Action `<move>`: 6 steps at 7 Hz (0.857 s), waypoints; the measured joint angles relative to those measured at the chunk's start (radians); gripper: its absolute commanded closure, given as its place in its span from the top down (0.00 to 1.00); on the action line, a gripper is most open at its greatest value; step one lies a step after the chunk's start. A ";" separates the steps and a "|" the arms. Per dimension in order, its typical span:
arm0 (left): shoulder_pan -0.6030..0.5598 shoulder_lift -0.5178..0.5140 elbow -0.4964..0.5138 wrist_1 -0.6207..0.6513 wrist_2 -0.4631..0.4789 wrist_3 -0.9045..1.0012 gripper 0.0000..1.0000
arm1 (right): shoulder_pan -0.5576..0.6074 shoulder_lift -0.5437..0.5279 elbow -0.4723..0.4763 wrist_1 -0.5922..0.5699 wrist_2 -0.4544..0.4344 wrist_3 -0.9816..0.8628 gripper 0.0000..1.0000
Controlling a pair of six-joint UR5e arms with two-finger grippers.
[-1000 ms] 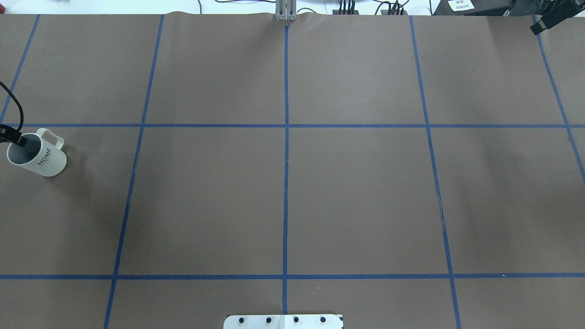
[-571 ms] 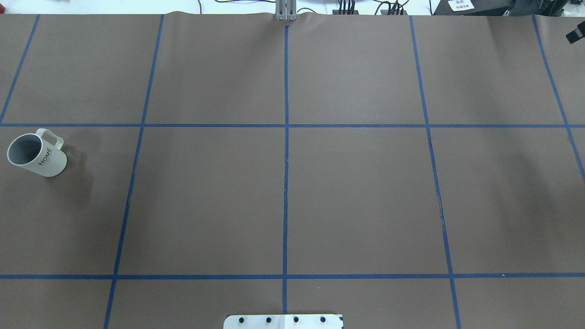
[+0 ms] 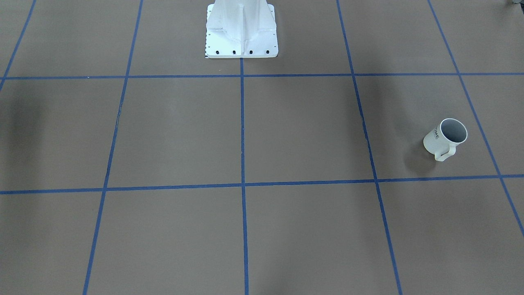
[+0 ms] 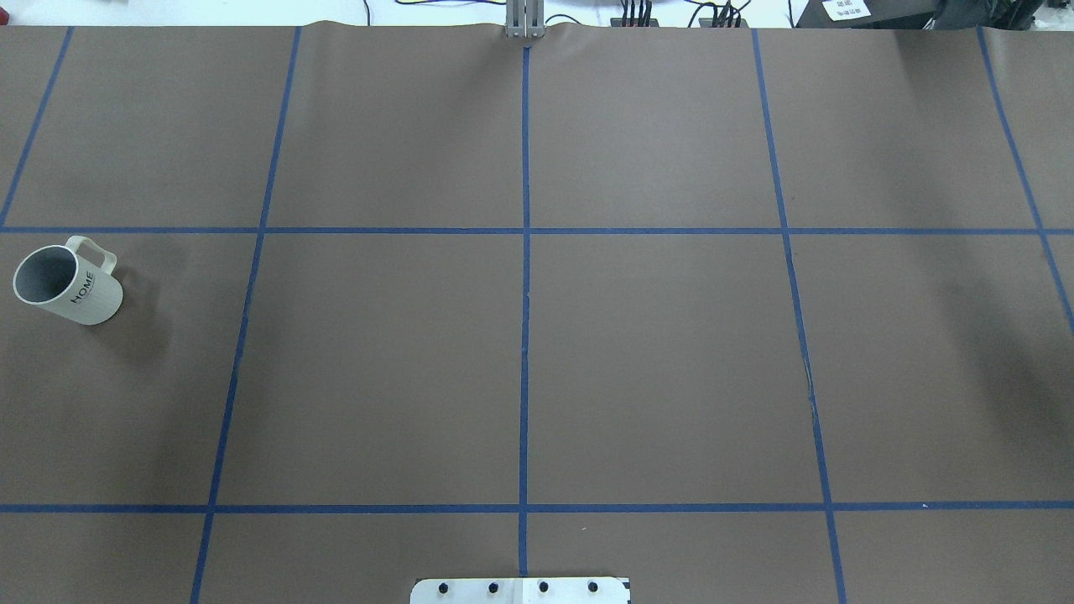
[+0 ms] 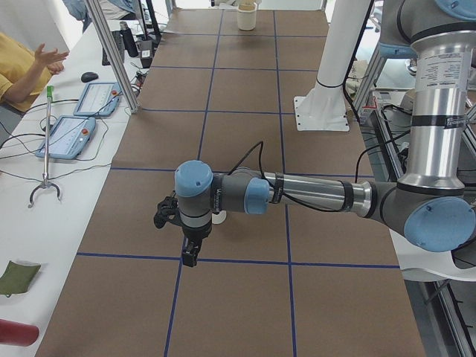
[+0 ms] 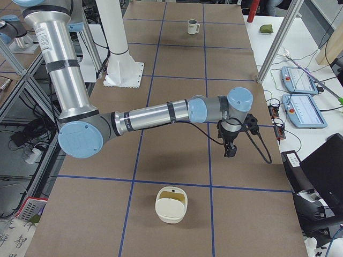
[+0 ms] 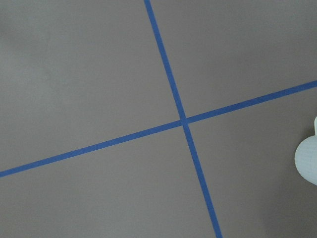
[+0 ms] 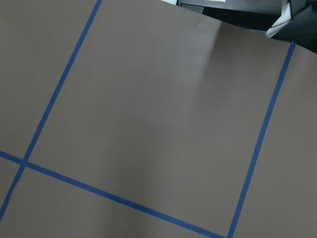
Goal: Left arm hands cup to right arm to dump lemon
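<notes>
Overhead, only the white HOME mug (image 4: 67,283) shows, upright by the left edge of the table (image 4: 377,369). Side views add the left gripper (image 5: 190,257) hovering near it and the right gripper (image 6: 230,151) well apart; both are wide open.

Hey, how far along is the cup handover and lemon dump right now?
Done: possibly everything; the cup stands upright on the table at the robot's left, no lemon visible inside. In hand: nothing; the left end effector hangs near it, the right end effector far off. Left: unclear, since I cannot spot the lemon.
</notes>
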 measured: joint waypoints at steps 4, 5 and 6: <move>-0.008 0.015 -0.055 0.058 -0.044 -0.003 1.00 | 0.043 -0.162 0.042 -0.004 0.010 0.000 1.00; -0.008 0.016 -0.059 0.058 -0.067 -0.003 1.00 | 0.057 -0.203 0.084 -0.003 0.010 0.000 1.00; -0.008 0.018 -0.061 0.058 -0.095 -0.003 1.00 | 0.065 -0.233 0.115 0.000 0.006 0.000 1.00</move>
